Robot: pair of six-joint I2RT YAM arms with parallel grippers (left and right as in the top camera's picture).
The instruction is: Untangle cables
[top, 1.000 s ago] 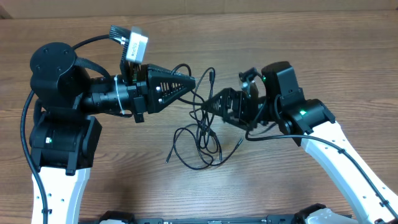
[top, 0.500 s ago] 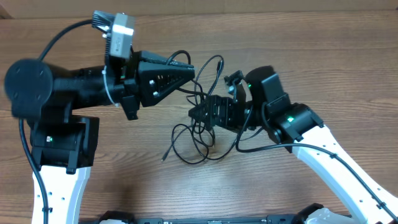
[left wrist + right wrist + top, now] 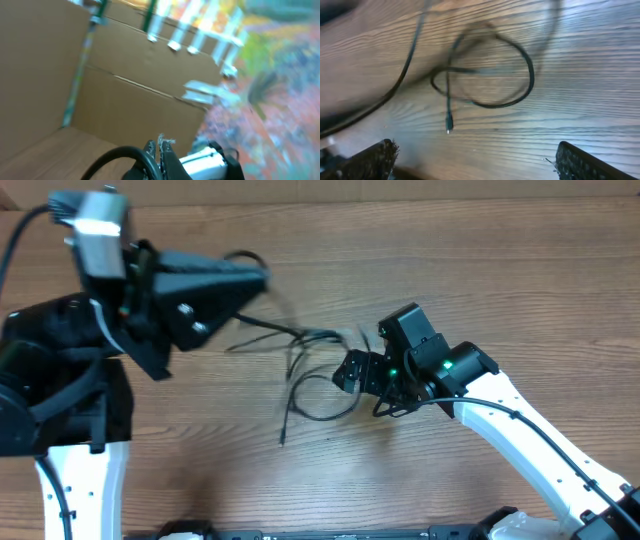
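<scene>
right jaws (image 3: 476,159) are spread wide with nothing between them, hovering low over the table (image 3: 520,280). left jaws (image 3: 156,148) look nearly pinched together with a black cord curling in at them, so my guess is they've got one strand, though that view is blurry.

from above, the left gripper (image 3: 258,275) is lifted up and off to the far left, and the right gripper (image 3: 346,370) sits right at the edge of the pile. the cables (image 3: 310,332) lie between the two arms. one strand runs roughly left to right toward the raised left arm, and the rest is slack on the wood.

the bit that matters is the loop (image 3: 530,75). it lies flat just ahead of the open right jaws and crosses itself on one side, and a short tail ends in a small plug (image 3: 448,125) pointing back toward the jaws. the right arm is clearly the nearer one. the loop isn't between the fingers yet, so i'd say it needs to go forward and down over the cord first.
</scene>
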